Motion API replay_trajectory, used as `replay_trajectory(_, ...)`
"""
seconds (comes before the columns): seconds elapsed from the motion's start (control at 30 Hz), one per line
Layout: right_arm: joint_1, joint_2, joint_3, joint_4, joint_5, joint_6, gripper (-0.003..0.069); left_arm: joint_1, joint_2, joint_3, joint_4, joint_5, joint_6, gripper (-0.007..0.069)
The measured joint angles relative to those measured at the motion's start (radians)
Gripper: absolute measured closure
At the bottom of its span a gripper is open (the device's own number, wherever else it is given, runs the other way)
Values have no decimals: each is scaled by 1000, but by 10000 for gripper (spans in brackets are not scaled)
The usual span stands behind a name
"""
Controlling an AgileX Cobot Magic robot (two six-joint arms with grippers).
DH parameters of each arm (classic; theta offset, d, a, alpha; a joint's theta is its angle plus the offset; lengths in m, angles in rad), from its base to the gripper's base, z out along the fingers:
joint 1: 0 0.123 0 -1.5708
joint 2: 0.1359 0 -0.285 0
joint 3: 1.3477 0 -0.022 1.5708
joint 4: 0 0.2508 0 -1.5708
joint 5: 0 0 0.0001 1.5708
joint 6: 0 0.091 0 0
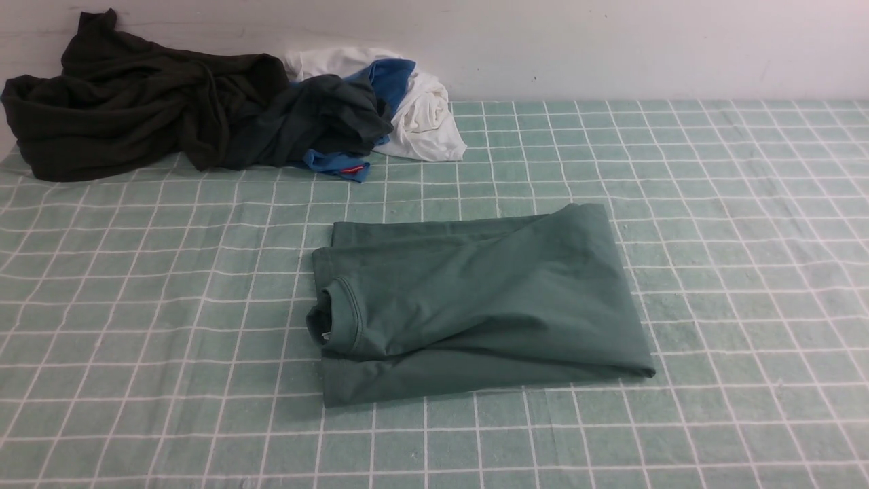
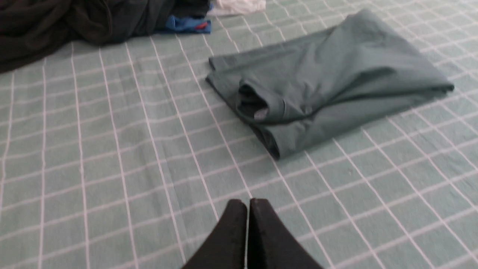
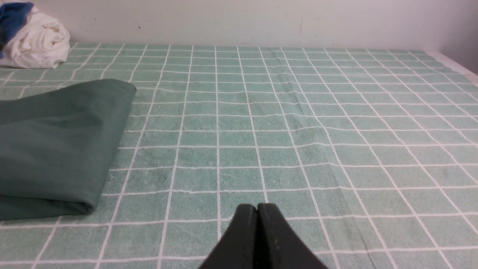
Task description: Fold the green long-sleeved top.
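The green long-sleeved top [image 1: 475, 299] lies in a compact folded rectangle at the middle of the checked cloth, its ribbed neck at the left end. It also shows in the left wrist view, top [image 2: 328, 82], and at the left edge of the right wrist view. My left gripper [image 2: 248, 201] is shut and empty, hanging over bare cloth well short of the top. My right gripper [image 3: 257, 206] is shut and empty too, off to the side of the top's folded end. Neither arm appears in the front view.
A blackish-olive garment [image 1: 129, 102] is heaped at the back left against the wall. Beside it lies a dark grey-green garment [image 1: 319, 119] tangled with blue cloth [image 1: 394, 78] and white cloth [image 1: 424, 115]. The green checked tablecloth [image 1: 713, 238] covers the table.
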Motion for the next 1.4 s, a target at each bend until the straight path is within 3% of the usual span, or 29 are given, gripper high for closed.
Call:
replay_trajectory(0.1,0,0,0,0,0,0,673,7,0,66,30,-181,0,628)
replay_trajectory(0.23,0,0,0,0,2,1,673,91,-3,268,159,-587,-5,628)
replay_trajectory(0.37,0,0,0,0,3,1,673,206,-40,423,161,-733,-31,628)
replay_trajectory(0.53,0,0,0,0,4,1,673,289,-52,565,117,-748,-39,628)
replay_trajectory(1.1,0,0,0,0,4,1,673,231,-52,577,133,-627,-47,628)
replay_trajectory(1.4,0,0,0,0,4,1,673,295,-52,576,133,-626,-48,628)
